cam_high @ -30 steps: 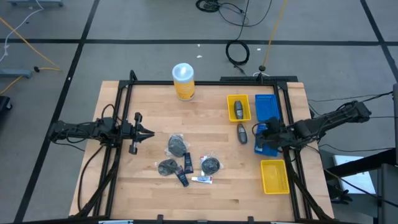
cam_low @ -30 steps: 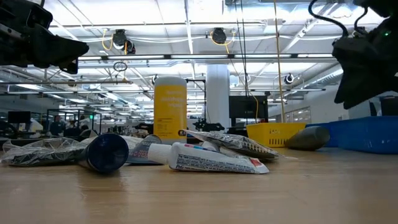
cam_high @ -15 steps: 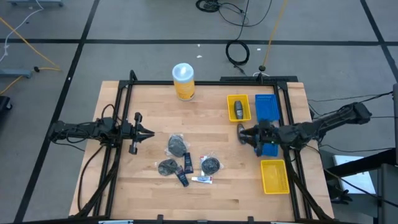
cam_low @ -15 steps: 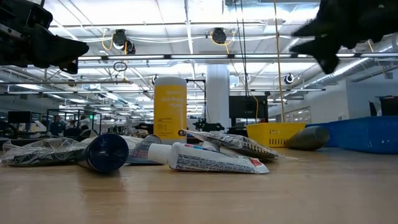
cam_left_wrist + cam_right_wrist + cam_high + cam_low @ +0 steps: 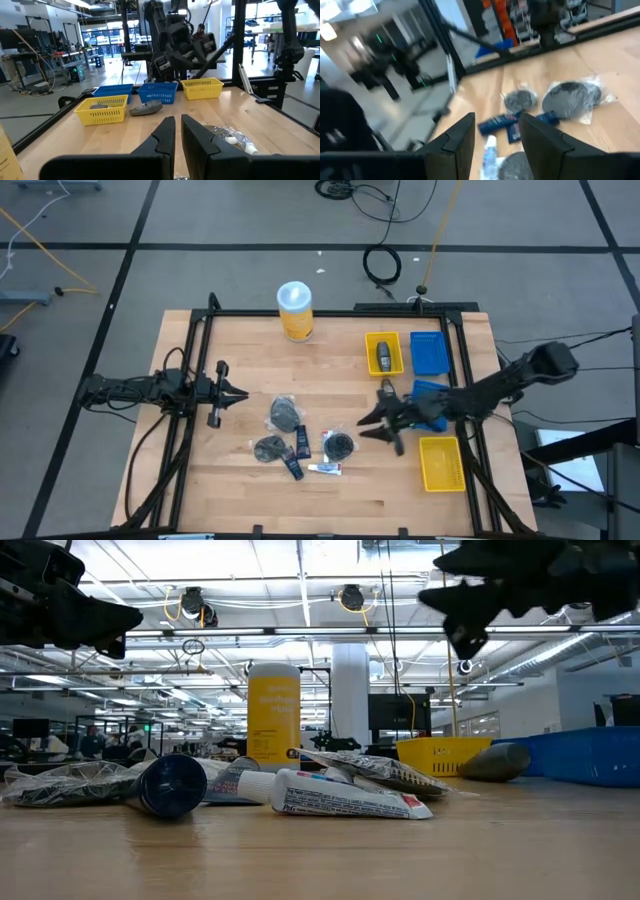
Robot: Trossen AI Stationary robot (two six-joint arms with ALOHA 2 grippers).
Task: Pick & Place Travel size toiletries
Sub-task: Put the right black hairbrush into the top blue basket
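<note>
The toiletries lie in a loose pile on the table's middle: dark grey round pouches [image 5: 285,413] [image 5: 270,447] [image 5: 340,444], two small dark-blue bottles [image 5: 301,442] [image 5: 292,467] and a white tube [image 5: 323,468]. A grey oval piece [image 5: 383,356] lies in the far yellow tray; another oval [image 5: 146,107] rests on the wood beside it. My right gripper [image 5: 372,430] hangs open above the table just right of the pile, which fills its wrist view [image 5: 497,135]. My left gripper [image 5: 240,392] waits shut at the left, above the table [image 5: 177,131].
A tall yellow canister [image 5: 295,310] stands at the far edge. Two yellow trays [image 5: 383,340] [image 5: 441,462] and two blue trays [image 5: 429,352] [image 5: 432,390] line the right side; my right arm crosses the nearer blue one. Bare wood lies along the near edge.
My right gripper has swung from over the nearer blue tray toward the table's left and near edge, passing the loose oval piece, and now hangs beside the pile. In the low view it has risen and crossed leftward. No toiletry has moved.
</note>
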